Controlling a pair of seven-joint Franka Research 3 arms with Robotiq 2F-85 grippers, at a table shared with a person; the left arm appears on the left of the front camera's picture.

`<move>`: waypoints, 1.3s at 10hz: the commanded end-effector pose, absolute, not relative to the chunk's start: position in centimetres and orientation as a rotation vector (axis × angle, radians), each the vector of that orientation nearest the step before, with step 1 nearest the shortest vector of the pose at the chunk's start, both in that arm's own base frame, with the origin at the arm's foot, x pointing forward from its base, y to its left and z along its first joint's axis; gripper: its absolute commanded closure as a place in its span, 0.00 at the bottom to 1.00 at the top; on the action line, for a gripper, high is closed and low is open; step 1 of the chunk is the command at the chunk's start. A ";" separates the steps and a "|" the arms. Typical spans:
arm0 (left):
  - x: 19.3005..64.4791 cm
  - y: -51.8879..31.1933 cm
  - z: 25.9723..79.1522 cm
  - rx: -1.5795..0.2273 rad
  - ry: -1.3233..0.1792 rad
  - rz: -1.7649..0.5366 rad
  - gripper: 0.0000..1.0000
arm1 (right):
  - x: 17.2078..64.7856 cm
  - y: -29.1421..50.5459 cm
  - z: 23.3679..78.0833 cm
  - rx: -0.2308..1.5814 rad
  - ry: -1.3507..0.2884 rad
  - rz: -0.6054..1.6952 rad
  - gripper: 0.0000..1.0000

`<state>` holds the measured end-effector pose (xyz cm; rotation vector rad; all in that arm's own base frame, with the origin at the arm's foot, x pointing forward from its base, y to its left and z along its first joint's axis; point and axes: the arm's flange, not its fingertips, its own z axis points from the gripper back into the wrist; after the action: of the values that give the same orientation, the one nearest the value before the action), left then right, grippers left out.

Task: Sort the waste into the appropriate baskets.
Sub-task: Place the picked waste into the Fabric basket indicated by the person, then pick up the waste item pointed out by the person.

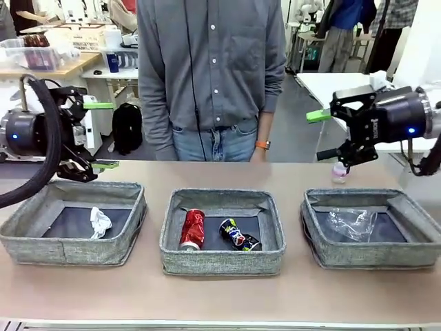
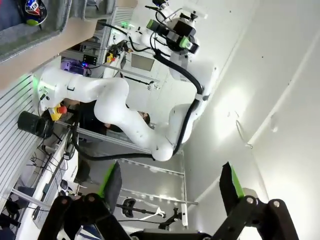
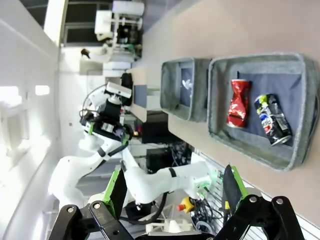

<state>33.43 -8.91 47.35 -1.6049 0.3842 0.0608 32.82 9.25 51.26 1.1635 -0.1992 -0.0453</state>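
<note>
A: What do you have nearest you on the tabletop?

B: You have three alike baskets of grey woven fabric in a row, shallow and rectangular, each with a dark flat base. The left basket holds one small white paper wad, crumpled. The middle basket holds two cans lying side by side, apart: one red can, dented at the waist, and one dark blue-and-yellow can, also crushed. The right basket holds one clear plastic wrapper, thin and crinkled.

A: And farther back?

B: Behind the right basket, you see one small water bottle standing on the tabletop, partly hidden by the right tool; its cap you cannot make out. Your two tools hang above the far half of the tabletop, one at each side, both pointing inward. The left tool has its green-padded fingers spread wide with nothing between them. The right tool is likewise released and empty, well above the bottle and not touching it.

A: Beyond the tabletop?

B: One person in a grey buttoned shirt and jeans stands at the far edge, with an orange band on one wrist.
</note>
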 end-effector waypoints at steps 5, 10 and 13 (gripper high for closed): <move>33.2 -9.3 48.0 -1.587 0.372 0.074 0.00 | 32.5 10.1 52.2 1.179 -0.216 -0.034 0.00; 33.2 -9.3 48.0 -1.587 0.372 0.074 0.00 | 32.5 10.1 52.2 1.179 -0.216 -0.034 0.00; 33.2 -9.3 48.0 -1.587 0.372 0.074 0.00 | 32.5 10.1 52.2 1.179 -0.216 -0.034 0.00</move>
<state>33.36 -9.25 47.55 -1.5889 0.3706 0.0579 32.26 9.70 51.87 1.1546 -0.2091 -0.0308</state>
